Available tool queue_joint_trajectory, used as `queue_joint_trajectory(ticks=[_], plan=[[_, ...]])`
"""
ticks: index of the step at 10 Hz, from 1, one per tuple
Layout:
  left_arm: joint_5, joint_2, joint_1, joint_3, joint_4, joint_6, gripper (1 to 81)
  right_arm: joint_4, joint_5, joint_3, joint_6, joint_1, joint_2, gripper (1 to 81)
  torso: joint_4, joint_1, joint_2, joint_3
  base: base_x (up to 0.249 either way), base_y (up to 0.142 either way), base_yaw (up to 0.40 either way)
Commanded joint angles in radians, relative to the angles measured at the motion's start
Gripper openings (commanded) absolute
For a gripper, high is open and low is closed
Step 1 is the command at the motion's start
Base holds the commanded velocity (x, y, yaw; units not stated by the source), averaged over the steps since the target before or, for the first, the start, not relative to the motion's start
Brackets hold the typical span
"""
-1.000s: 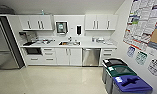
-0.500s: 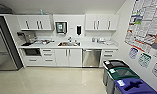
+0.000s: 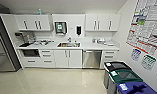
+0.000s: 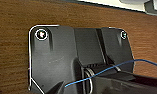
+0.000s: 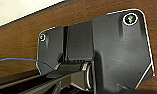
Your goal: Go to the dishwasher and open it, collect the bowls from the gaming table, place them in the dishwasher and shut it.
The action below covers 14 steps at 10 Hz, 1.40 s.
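The dishwasher (image 3: 91,59) stands under the white counter, to the right of the sink cabinet, its brushed steel door shut with a bar handle along its top. It lies ahead of me across the pale floor, a little right of centre in the head view. The bowls and the gaming table are out of view. Each wrist view looks past the robot's dark plate at a brown wood-grain surface.
A white kitchenette runs along the far wall: counter (image 3: 91,46) with sink (image 3: 68,44), upper cabinets, a built-in oven (image 3: 30,52). A steel refrigerator (image 3: 1,50) stands at left. Three bins (image 3: 124,77), black, green and blue, line the right wall under posters.
The whole head view has shifted slightly, with the kitchenette a touch larger, so the camera has moved closer. Nothing in the room has moved.
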Motion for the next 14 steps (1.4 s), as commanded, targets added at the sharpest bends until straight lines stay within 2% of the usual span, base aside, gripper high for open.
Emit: queue_joint_trajectory(ticks=[1, 14], plan=[[0.054, -0.013, -0.055, 0.007, -0.004, 0.007, 81.1, -0.010, -0.051, 0.015, -0.004, 0.053, -0.012, 81.1, 0.000, 0.000, 0.000, 0.000, 0.138, 0.000, 0.000], [0.054, -0.010, -0.055, -0.008, -0.004, 0.007, 81.1, -0.011, -0.056, 0.015, -0.004, 0.058, -0.009, 81.1, 0.000, 0.000, 0.000, 0.000, 0.131, 0.000, 0.000]])
